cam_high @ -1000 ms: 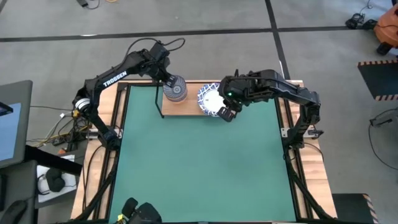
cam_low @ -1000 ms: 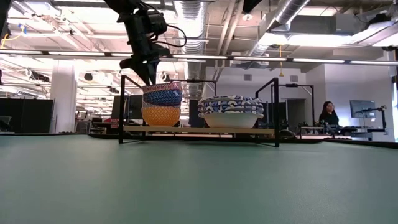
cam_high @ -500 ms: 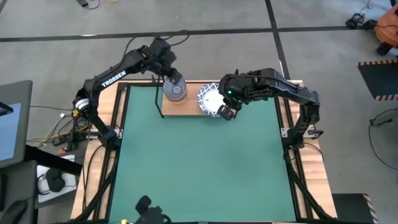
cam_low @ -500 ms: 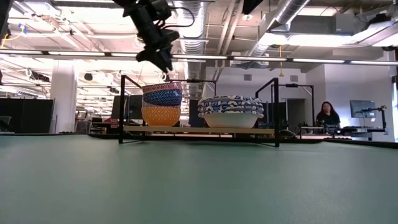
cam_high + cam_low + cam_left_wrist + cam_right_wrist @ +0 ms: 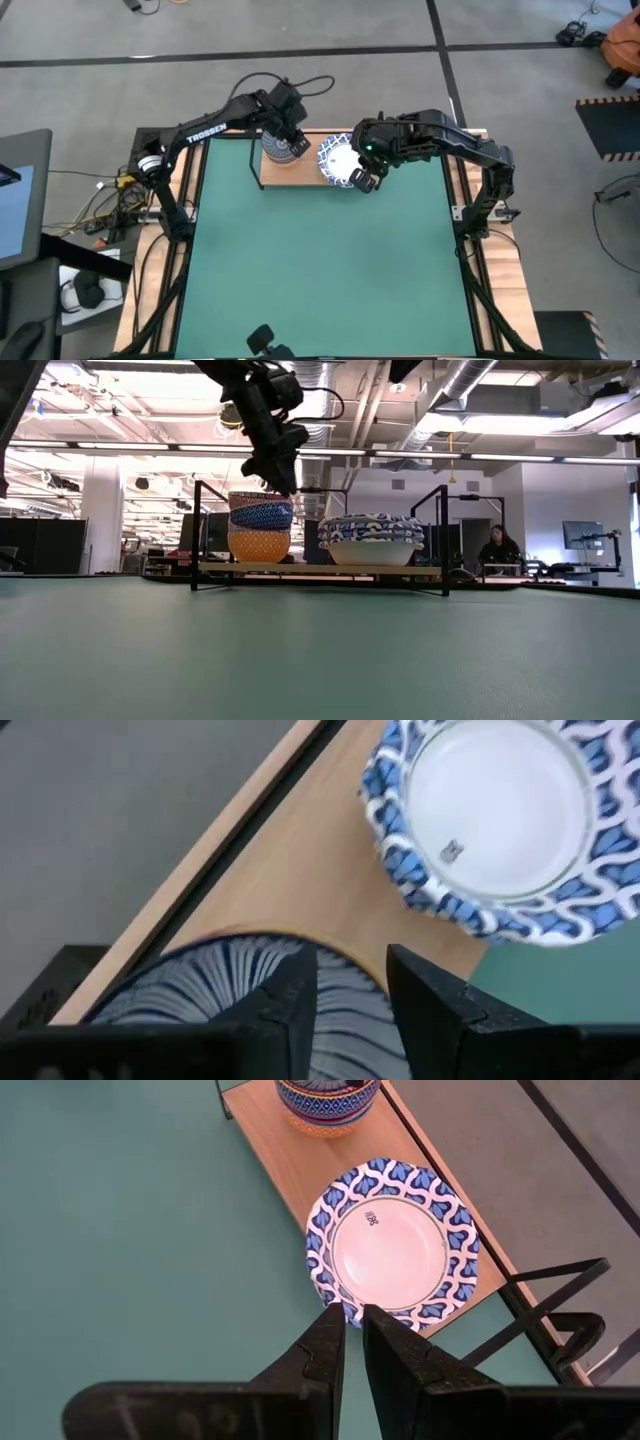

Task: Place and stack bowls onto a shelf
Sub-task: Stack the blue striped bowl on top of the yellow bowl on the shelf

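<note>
The shelf [image 5: 300,174], a light-wood board in a black frame, stands at the table's far edge. On its left sits a stack of small bowls [image 5: 260,525] with the grey-blue patterned one [image 5: 220,985] on top. On its right is a stack of white bowls with blue lattice rims [image 5: 338,160] [image 5: 370,540]. My left gripper [image 5: 352,970] is open. It hovers just above the right part of the small stack's rim [image 5: 283,482], touching nothing that I can see. My right gripper [image 5: 353,1330] is shut. It hangs over the mat just near of the white stack [image 5: 392,1245].
The shelf's black posts [image 5: 196,535] [image 5: 445,538] stand at its corners. The large green mat [image 5: 320,270] spreads out on the near side of the shelf. A dark object [image 5: 265,340] shows at the table's near edge. A person [image 5: 497,545] sits far off in the room.
My left gripper has moved from the left part of the small stack's rim across its top toward the table's right. The bowls have stayed in place.
</note>
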You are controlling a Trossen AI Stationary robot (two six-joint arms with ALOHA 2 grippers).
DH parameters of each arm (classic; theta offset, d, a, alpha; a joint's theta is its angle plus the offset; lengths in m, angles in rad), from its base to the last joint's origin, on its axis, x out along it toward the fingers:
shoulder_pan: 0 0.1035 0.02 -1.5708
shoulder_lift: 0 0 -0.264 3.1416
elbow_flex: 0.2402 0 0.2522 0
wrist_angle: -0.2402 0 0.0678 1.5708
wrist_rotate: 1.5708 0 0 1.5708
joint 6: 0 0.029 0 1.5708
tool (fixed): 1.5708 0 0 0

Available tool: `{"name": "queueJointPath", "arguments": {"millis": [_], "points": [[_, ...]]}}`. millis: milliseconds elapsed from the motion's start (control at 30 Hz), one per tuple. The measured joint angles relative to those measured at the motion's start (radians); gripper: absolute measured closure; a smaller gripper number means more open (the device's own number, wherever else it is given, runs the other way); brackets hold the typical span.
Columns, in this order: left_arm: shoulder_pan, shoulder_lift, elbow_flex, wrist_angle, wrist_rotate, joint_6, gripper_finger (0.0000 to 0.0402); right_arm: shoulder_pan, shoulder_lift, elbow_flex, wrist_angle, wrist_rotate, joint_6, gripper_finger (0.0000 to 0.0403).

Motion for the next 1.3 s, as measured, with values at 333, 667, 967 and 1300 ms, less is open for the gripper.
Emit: {"name": "queueJointPath", "arguments": {"millis": [333, 667, 967, 1300], "points": [[0.032, -0.007, 0.046, -0.033, -0.011, -0.001, 0.0294, -0.009, 0.0, 0.0, -0.007, 0.0, -0.011, 0.0337], [-0.016, -0.006, 0.04, -0.026, 0.016, 0.001, 0.0294, -0.026, 0.0, 0.0, -0.007, 0.002, -0.035, 0.0337], [-0.014, -0.004, -0.051, -0.035, -0.02, -0.002, 0.0294, -0.026, 0.0, 0.0, -0.008, 0.003, -0.037, 0.0337], [-0.02, -0.004, -0.051, -0.047, 0.025, -0.018, 0.0294, -0.023, 0.0, 0.0, -0.007, 0.003, -0.036, 0.0337]]}}
